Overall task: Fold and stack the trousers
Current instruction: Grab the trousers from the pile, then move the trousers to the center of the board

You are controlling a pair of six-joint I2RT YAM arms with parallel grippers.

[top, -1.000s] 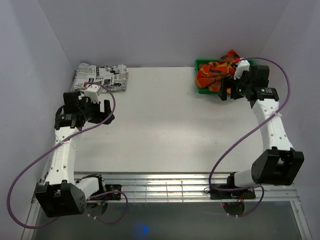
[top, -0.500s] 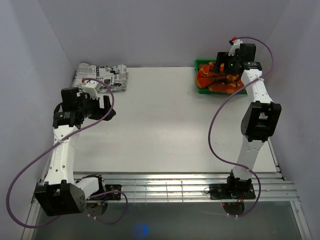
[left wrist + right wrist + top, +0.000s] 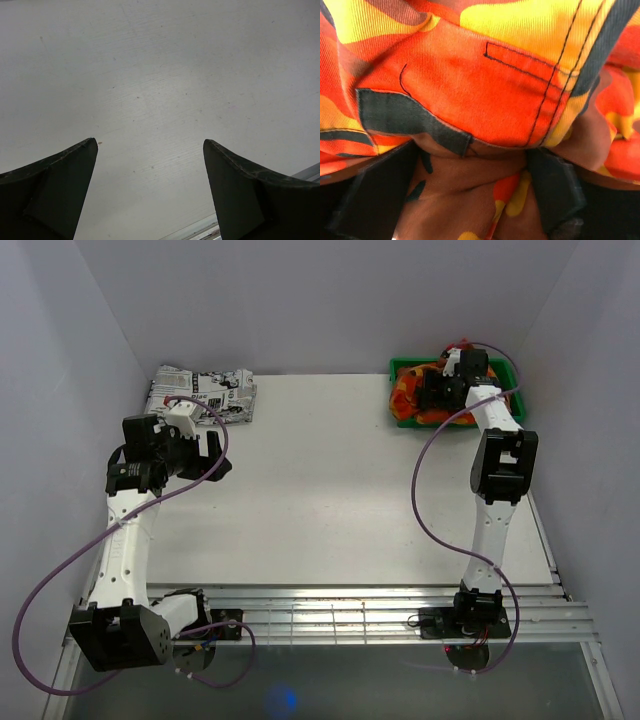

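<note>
The right gripper [image 3: 440,392] is sunk into the camouflage trousers [image 3: 412,400], which lie bunched in a green bin [image 3: 400,367] directly beneath it. Its fingers [image 3: 380,195] stand spread wide, with folds of orange, yellow and black cloth heaped between and ahead of them, not pinched. The left gripper [image 3: 208,455] hovers over the white table [image 3: 330,490] with its jaws likewise spread, a folded newspaper-print garment [image 3: 200,395] just beyond it and the trousers well off to its right.

Folded newspaper-print garment [image 3: 200,395] at far-left corner of the table [image 3: 330,490]; green bin [image 3: 398,368] at far-right
</note>
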